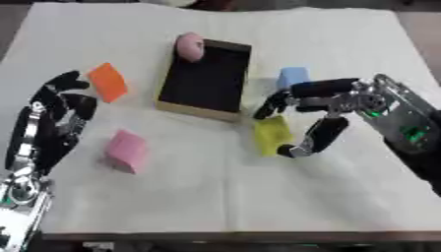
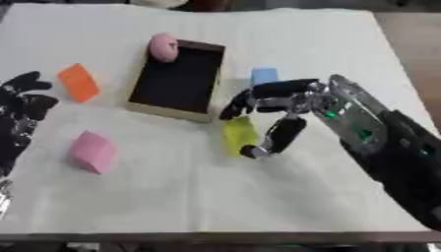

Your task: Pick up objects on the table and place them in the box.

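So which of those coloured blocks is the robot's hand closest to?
The yellow block. The right hand has its fingers and thumb around it, while the blue block, orange block and pink block lie apart from that hand.

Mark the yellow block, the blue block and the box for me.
yellow block (image 1: 270, 134), left eye view, on its bare face between the right hand's fingers.
blue block (image 1: 293, 77), left eye view, on its top face.
box (image 1: 197, 110), left eye view, on its near wall.
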Tool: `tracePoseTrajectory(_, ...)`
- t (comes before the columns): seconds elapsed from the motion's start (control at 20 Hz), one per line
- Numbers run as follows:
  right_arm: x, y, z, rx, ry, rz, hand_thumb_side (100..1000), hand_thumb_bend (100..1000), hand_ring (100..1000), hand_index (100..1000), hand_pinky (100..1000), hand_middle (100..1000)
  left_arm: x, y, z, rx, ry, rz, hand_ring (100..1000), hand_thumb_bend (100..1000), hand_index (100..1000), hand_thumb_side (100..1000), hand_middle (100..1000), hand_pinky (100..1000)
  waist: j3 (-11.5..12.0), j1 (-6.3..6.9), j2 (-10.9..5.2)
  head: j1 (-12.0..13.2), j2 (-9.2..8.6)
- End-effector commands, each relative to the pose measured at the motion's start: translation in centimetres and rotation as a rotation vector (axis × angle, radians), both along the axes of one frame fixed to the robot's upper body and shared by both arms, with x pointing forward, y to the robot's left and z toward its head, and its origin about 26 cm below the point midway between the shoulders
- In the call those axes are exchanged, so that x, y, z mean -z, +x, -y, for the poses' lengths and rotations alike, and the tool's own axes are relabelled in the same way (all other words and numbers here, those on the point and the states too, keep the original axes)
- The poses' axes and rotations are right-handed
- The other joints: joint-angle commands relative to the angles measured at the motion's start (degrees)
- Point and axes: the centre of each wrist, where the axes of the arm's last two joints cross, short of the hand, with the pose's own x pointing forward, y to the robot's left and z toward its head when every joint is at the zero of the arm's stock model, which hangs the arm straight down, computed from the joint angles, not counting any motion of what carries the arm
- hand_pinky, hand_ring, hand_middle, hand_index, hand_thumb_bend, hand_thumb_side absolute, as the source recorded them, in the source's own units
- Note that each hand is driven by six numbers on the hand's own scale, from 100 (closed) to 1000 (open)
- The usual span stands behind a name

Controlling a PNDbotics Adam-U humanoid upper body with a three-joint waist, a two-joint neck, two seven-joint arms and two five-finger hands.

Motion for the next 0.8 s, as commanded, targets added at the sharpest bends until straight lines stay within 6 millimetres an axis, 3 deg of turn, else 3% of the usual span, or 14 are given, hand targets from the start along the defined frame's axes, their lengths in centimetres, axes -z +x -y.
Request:
tracePoseTrajectory(0.05,-0.7,0.4,0.6,0.025,0.002,0.042,305,266,839,882,816,759,-0.7,0.0,-0.1,0.007,0.009,0.021,637,629,856,691,693,723,0.06,-0.56,-1.82,-0.08,0.41)
tracePoseTrajectory(0.3,-0.4,0.8,1.2,0.057,0.032,0.081,279,238,813,849,802,701,-0.7,0.1,0.0,0.008,0.01,0.023,636,627,856,692,693,723,0.04,-0.58,-1.91,-0.15,0.42)
tracePoseTrajectory(0.4,-0.6,0.9,1.4,0.065,0.067,0.114,262,222,782,811,786,635,-0.7,0.1,0.0,0.009,0.01,0.023,635,625,857,693,692,723,0.06,-0.57,-1.93,-0.14,0.43)
tracePoseTrajectory(0.8,-4.1,0.1,1.5,0.094,0.271,0.32,268,238,743,779,768,596,-0.7,0.1,0.0,0.005,0.004,0.021,652,623,856,693,694,720,-0.03,-0.43,-2.14,0.07,0.66)
